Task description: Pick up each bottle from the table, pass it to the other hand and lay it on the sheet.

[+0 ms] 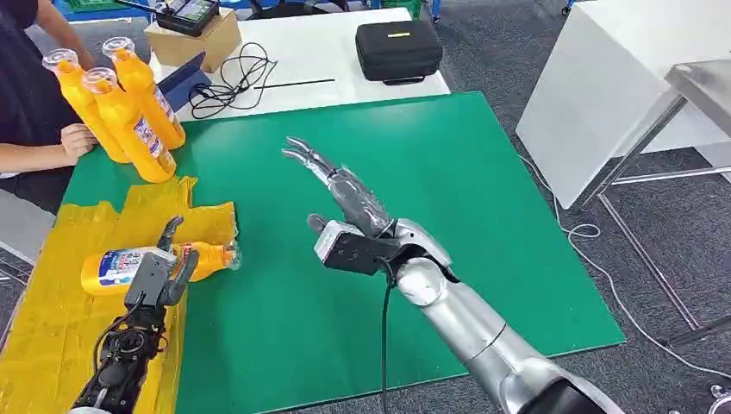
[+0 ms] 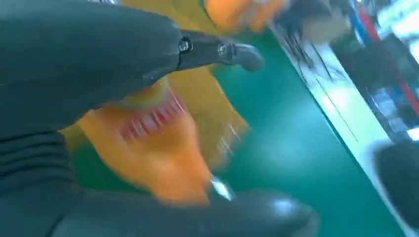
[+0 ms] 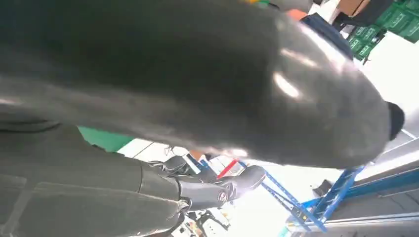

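Observation:
An orange bottle [image 1: 121,266] with a white and blue label lies on its side on the yellow sheet [image 1: 52,319], its cap end reaching the green mat [image 1: 483,224]. My left hand [image 1: 160,272] is over its middle with the fingers on the far side and the thumb [image 1: 184,274] on the near side, spread and not gripping. The left wrist view shows the same bottle [image 2: 158,148], blurred, between my thumb and fingers. Three more orange bottles [image 1: 129,112] stand upright at the mat's back left. My right hand [image 1: 345,194] hovers over the mat's middle, fingers stretched out and holding nothing.
A person's hand [image 1: 76,140] rests by the standing bottles at the left edge. Behind the mat, a white table carries a black case [image 1: 398,50], a cardboard box [image 1: 194,39] and black cables [image 1: 233,82]. A white cable [image 1: 595,259] trails on the floor at right.

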Robot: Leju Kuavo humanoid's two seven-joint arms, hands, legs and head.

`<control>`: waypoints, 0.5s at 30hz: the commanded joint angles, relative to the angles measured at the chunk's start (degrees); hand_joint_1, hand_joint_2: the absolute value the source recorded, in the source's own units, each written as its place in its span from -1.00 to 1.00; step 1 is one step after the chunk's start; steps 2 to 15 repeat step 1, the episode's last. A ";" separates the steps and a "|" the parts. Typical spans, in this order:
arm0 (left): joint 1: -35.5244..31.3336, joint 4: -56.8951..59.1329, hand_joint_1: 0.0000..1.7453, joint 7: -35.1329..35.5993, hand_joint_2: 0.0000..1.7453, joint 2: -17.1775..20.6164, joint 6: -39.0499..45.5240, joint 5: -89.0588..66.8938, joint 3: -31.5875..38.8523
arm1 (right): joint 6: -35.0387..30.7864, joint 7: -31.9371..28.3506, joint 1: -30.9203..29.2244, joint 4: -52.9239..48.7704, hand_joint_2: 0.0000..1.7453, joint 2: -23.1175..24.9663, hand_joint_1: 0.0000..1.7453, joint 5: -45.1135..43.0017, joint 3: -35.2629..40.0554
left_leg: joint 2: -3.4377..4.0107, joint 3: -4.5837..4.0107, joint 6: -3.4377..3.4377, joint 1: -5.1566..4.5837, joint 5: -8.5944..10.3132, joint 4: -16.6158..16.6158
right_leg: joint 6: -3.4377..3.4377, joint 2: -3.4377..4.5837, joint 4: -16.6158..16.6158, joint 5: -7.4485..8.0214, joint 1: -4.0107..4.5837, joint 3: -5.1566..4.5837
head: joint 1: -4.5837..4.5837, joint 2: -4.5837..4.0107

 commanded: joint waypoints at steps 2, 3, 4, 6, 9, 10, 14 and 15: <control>2.98 -10.80 -1.00 0.42 -1.00 3.89 0.39 2.12 -8.11 | -0.16 -0.41 -3.45 6.41 -1.00 -0.15 -1.00 -0.33 0.08 | 0.24 0.12 -0.07 0.01 -0.10 0.02 | 0.01 0.14 0.01 -0.01 0.01 0.06 | -0.02 0.00; 2.98 -10.80 -1.00 0.42 -1.00 3.89 0.39 2.12 -8.11 | -0.16 -0.41 -3.45 6.41 -1.00 -0.15 -1.00 -0.33 0.08 | 0.24 0.12 -0.07 0.01 -0.10 0.02 | 0.01 0.14 0.01 -0.01 0.01 0.06 | -0.02 0.00; 2.98 -10.80 -1.00 0.42 -1.00 3.89 0.39 2.12 -8.11 | -0.16 -0.41 -3.45 6.41 -1.00 -0.15 -1.00 -0.33 0.08 | 0.24 0.12 -0.07 0.01 -0.10 0.02 | 0.01 0.14 0.01 -0.01 0.01 0.06 | -0.02 0.00; 2.98 -10.80 -1.00 0.42 -1.00 3.89 0.39 2.12 -8.11 | -0.16 -0.41 -3.45 6.41 -1.00 -0.15 -1.00 -0.33 0.08 | 0.24 0.12 -0.07 0.01 -0.10 0.02 | 0.01 0.14 0.01 -0.01 0.01 0.06 | -0.02 0.00; 2.98 -10.80 -1.00 0.42 -1.00 3.89 0.39 2.12 -8.11 | -0.16 -0.41 -3.45 6.41 -1.00 -0.15 -1.00 -0.33 0.08 | 0.24 0.12 -0.07 0.01 -0.10 0.02 | 0.01 0.14 0.01 -0.01 0.01 0.06 | -0.02 0.00; 2.98 -10.80 -1.00 0.42 -1.00 3.89 0.39 2.12 -8.11 | -0.16 -0.41 -3.45 6.41 -1.00 -0.15 -1.00 -0.33 0.08 | 0.24 0.12 -0.07 0.01 -0.10 0.02 | 0.01 0.14 0.01 -0.01 0.01 0.06 | -0.02 0.00; 2.98 -10.80 -1.00 0.42 -1.00 3.89 0.39 2.12 -8.11 | -0.16 -0.41 -3.45 6.41 -1.00 -0.15 -1.00 -0.33 0.08 | 0.24 0.12 -0.07 0.01 -0.10 0.02 | 0.01 0.14 0.01 -0.01 0.01 0.06 | -0.02 0.00; 2.98 -10.80 -1.00 0.42 -1.00 3.89 0.39 2.12 -8.11 | -0.16 -0.41 -3.45 6.41 -1.00 -0.15 -1.00 -0.33 0.08 | 0.24 0.12 -0.07 0.01 -0.10 0.02 | 0.01 0.14 0.01 -0.01 0.01 0.06 | -0.02 0.00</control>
